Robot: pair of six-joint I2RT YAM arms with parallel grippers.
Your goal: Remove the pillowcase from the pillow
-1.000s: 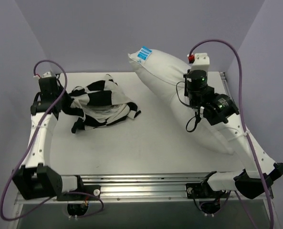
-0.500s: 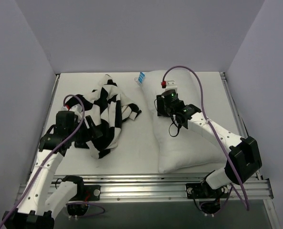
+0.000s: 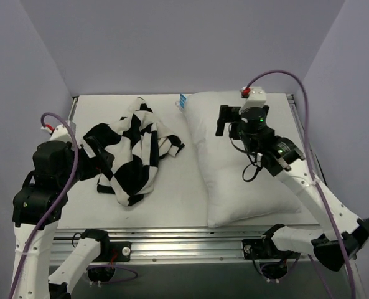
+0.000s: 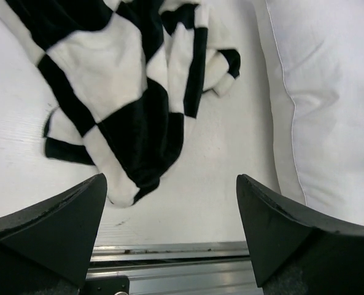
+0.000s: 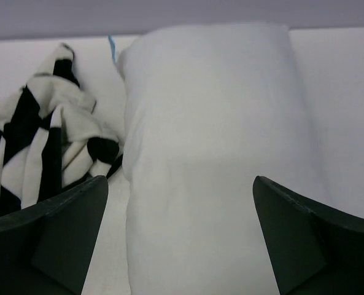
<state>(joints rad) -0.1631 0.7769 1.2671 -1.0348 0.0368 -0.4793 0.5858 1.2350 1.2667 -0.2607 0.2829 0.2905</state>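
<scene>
The black and white checkered pillowcase (image 3: 133,152) lies crumpled on the left half of the table, apart from the pillow. The plain white pillow (image 3: 243,168) lies flat on the right half, its blue tag (image 3: 183,101) at the far end. My left gripper (image 3: 101,156) hovers open at the pillowcase's left edge and holds nothing. In the left wrist view the pillowcase (image 4: 120,92) and pillow (image 4: 329,92) lie beyond the open gripper (image 4: 169,203). My right gripper (image 3: 232,121) hangs open above the pillow's far part. The right wrist view shows the pillow (image 5: 218,153) under the empty gripper (image 5: 180,203).
The white table (image 3: 178,199) shows bare between pillowcase and pillow. A metal rail (image 3: 184,240) runs along the front edge. Purple walls close in the back and both sides. The pillowcase (image 5: 40,141) lies left of the pillow in the right wrist view.
Both grippers have opened and let go. The pillow came down from its tilted hold to lie flat, the pillowcase dropped in a heap, and the left arm lifted away.
</scene>
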